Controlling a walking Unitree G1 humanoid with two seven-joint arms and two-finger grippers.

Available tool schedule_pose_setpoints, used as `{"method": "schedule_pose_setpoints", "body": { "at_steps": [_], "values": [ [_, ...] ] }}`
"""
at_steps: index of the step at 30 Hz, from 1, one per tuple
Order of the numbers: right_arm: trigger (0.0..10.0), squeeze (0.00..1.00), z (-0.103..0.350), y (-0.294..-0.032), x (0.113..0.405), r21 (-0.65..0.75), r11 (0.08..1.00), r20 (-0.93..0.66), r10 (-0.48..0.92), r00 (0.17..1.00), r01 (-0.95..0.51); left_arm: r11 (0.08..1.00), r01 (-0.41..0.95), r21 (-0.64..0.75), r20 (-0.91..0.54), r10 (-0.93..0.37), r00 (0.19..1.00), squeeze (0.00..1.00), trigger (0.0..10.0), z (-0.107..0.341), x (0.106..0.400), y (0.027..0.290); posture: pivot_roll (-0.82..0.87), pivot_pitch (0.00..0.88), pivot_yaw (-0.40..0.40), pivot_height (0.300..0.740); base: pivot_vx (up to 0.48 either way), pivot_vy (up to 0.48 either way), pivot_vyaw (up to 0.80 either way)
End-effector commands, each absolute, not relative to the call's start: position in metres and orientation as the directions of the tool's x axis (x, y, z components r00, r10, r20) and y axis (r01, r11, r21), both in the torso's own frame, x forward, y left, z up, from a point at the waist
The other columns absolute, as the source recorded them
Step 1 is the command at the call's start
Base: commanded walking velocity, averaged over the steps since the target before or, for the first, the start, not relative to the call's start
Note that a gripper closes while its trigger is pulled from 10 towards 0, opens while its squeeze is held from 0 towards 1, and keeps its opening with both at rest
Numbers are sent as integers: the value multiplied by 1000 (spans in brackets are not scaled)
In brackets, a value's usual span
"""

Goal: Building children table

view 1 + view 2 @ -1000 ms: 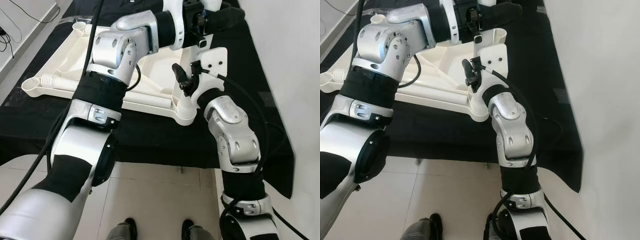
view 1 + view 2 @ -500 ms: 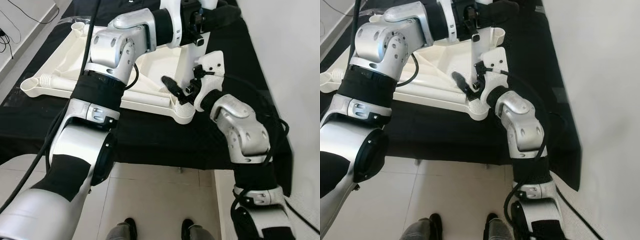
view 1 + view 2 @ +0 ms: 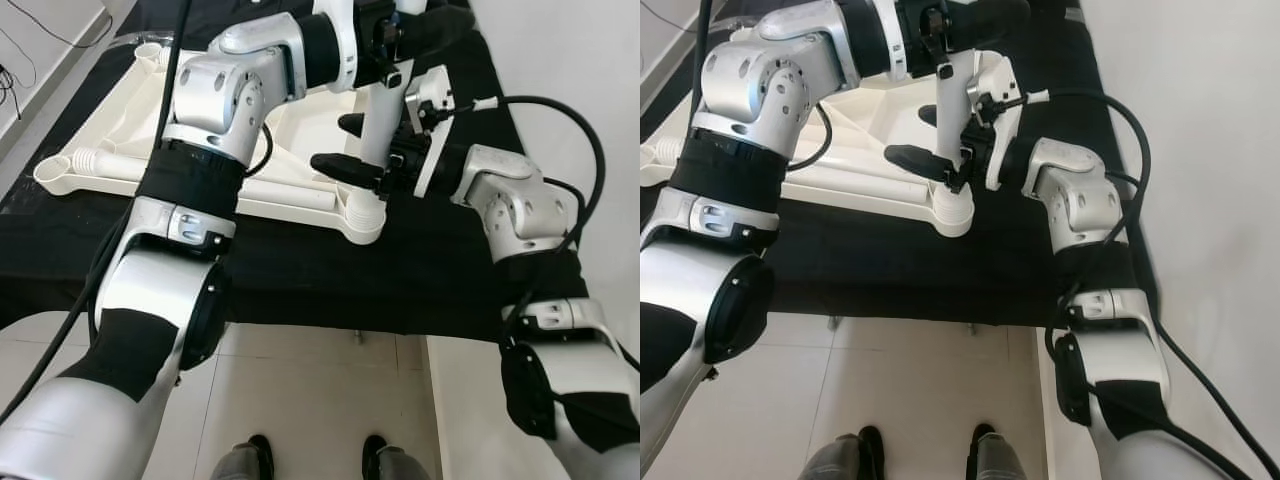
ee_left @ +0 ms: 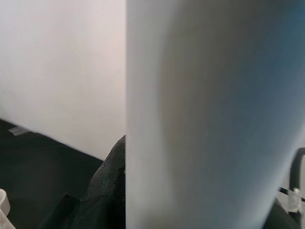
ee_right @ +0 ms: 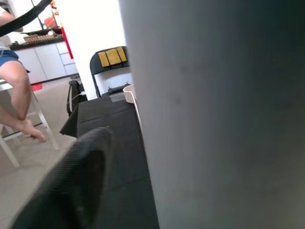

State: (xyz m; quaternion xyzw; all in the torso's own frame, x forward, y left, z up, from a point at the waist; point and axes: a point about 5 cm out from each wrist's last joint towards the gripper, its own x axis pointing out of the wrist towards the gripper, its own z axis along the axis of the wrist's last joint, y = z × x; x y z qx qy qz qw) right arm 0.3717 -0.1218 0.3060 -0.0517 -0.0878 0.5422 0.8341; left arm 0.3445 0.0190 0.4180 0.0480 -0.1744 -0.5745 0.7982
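Observation:
The white table top (image 3: 300,120) lies upside down on a black cloth. A white table leg (image 3: 376,140) stands upright in the near right corner socket (image 3: 362,215). My left arm reaches across, and my left gripper (image 3: 425,30) is shut on the leg's upper end. My right gripper (image 3: 330,141) comes in from the right, low on the leg. It is open, with one black finger (image 3: 340,165) in front of the leg and the other behind. Both wrist views show the leg (image 5: 224,114) very close. A second leg (image 3: 120,162) lies on the table top at the left.
The black cloth (image 3: 300,280) hangs over the near table edge. A white wall (image 3: 580,80) runs close on the right. Tiled floor (image 3: 300,400) and my feet lie below. A person's bare leg (image 5: 19,90) and a black chair (image 5: 109,67) stand beyond the table.
My right arm has swung out to the right and its gripper has turned sideways. Its fingers, earlier pointing up beside the socket, now straddle the lower leg. The left gripper has stayed at the leg's top.

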Motion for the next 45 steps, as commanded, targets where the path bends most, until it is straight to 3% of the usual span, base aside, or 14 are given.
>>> {"method": "schedule_pose_setpoints", "body": {
  "at_steps": [1, 4, 13, 14, 15, 16, 17, 21, 22, 23, 29, 44, 45],
  "values": [
    [0, 0, 306, -83, 364, -210, 170, 64, 985, 160, -963, 217, 939, 266, 192, -967, 169, 0, 0, 415, 334, -2, 41, 250, 48, 740, 0, 0, 0],
    [0, 0, 300, -78, 363, -224, 100, 15, 995, 99, -969, 218, 939, 266, 189, -967, 170, 0, 0, 416, 334, -2, 45, 255, 48, 740, 0, 0, 0],
    [0, 0, 298, -76, 368, -254, 73, 13, 997, 72, -965, 229, 934, 275, 194, -964, 179, 0, 0, 417, 334, -4, 42, 264, 48, 740, 0, 0, 0],
    [0, 0, 298, -76, 368, -265, 87, 19, 996, 85, -960, 239, 931, 275, 203, -961, 187, 867, 1294, 417, 334, -4, 42, 264, 48, 740, 0, 0, 0],
    [0, 0, 298, -76, 368, -265, 87, 19, 996, 85, -960, 239, 931, 275, 203, -961, 187, 867, 1294, 417, 334, -4, 42, 264, 48, 740, 0, 0, 0],
    [0, 0, 298, -76, 368, -278, 104, 24, 995, 102, -955, 244, 929, 277, 205, -960, 191, 1000, 10000, 417, 334, -5, 37, 266, 43, 740, 0, 0, 0],
    [0, 0, 295, -78, 369, -293, 156, 25, 987, 156, -943, 252, 927, 277, 208, -958, 198, 1000, 10000, 418, 333, -5, 37, 266, 43, 740, 0, 0, 0],
    [0, 0, 289, -81, 372, -308, 240, 22, 969, 246, -921, 267, 923, 277, 216, -953, 211, 1000, 10000, 418, 334, -4, 32, 268, 38, 740, 0, 0, 0],
    [0, 0, 276, -78, 383, -299, 612, 57, 778, 626, -733, 275, 921, 277, 220, -951, 217, 0, 10000, 419, 334, -1, 30, 273, 13, 740, 0, 0, 0],
    [0, 0, 253, -73, 371, -288, 723, 21, 660, 751, -628, 284, 919, 272, 223, -948, 227, 0, 10000, 421, 335, 4, 27, 276, 19, 740, 0, 0, 0],
    [0, 0, 223, -75, 348, -199, 871, -29, 453, 891, -450, 296, 918, 263, 220, -945, 241, 0, 10000, 421, 339, 10, 10, 280, 29, 740, 0, 0, 0],
    [0, 0, 243, -71, 345, -204, 916, 13, 355, 935, -345, 312, 909, 276, 205, -943, 262, 0, 10000, 417, 339, 14, 3, 233, 16, 740, 0, 0, 0],
    [0, 0, 244, -72, 346, -203, 917, 15, 355, 935, -345, 314, 908, 277, 200, -943, 265, 0, 4824, 415, 340, 15, 3, 233, 16, 740, 0, 0, 0]
  ]
}}
